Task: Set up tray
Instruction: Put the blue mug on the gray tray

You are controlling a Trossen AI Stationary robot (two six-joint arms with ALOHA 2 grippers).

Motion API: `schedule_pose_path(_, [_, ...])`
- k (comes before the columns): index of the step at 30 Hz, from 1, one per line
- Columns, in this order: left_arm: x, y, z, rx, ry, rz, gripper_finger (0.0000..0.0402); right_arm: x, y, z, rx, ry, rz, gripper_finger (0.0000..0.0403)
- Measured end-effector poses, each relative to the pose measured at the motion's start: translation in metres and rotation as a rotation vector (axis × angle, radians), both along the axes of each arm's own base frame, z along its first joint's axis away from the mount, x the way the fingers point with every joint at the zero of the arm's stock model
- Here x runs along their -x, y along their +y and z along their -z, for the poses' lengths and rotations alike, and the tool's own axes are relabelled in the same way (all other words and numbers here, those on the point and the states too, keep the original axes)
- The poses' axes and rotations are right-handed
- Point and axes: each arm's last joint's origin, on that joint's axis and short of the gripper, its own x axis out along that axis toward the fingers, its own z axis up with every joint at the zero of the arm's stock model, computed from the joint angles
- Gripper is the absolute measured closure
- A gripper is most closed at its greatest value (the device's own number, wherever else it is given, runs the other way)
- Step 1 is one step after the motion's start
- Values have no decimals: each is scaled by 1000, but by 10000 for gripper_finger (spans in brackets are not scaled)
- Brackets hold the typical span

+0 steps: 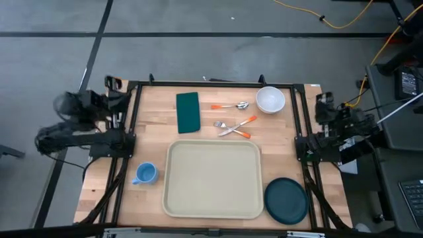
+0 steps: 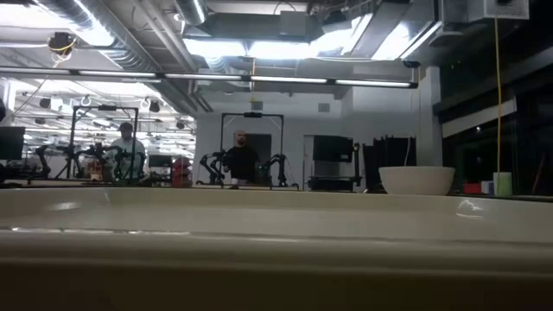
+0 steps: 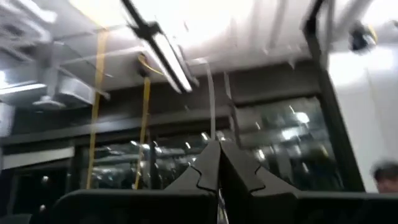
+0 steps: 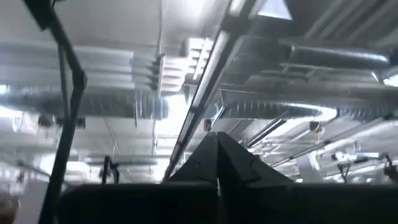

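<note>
Tray position: you see the large cream rectangular plastic tray (image 1: 213,179) with rounded corners lying flat at the near centre of the wooden table (image 1: 158,119), its long axis running left to right, parallel to the table's front edge. A blue mug (image 1: 145,174) stands just beside its left side, a dark teal round plate (image 1: 286,200) by its right corner. Left gripper (image 3: 219,163) is moving high above the table's left edge, right gripper (image 4: 217,154) above the right edge; both have fingers pressed together, holding nothing.
</note>
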Motion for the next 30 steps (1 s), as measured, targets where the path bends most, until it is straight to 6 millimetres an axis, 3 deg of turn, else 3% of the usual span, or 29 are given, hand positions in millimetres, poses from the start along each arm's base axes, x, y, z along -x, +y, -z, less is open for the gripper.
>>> schedule_pose_path(6, [-10, 0, -91, -113, 147, -4, 400, 2, 0, -99, 126, 77, 102, 399])
schedule_pose_path(10, [-16, 2, -131, -77, 249, 0, 399, -6, 1, -150, 101, 276, 86, 399])
schedule_pose_path(14, [-23, 5, -158, 4, 317, 11, 400, -15, 1, -190, 18, 400, 95, 399])
schedule_pose_path(17, [-28, 9, -162, 119, 399, -45, 399, -24, 2, -207, -52, 527, 100, 398])
schedule_pose_path(21, [-38, 13, -152, 236, 505, -79, 399, -34, 4, -213, -126, 668, 79, 398])
schedule_pose_path(30, [-50, 18, -131, 378, 697, -144, 399, -57, 7, -192, -307, 879, 120, 397])
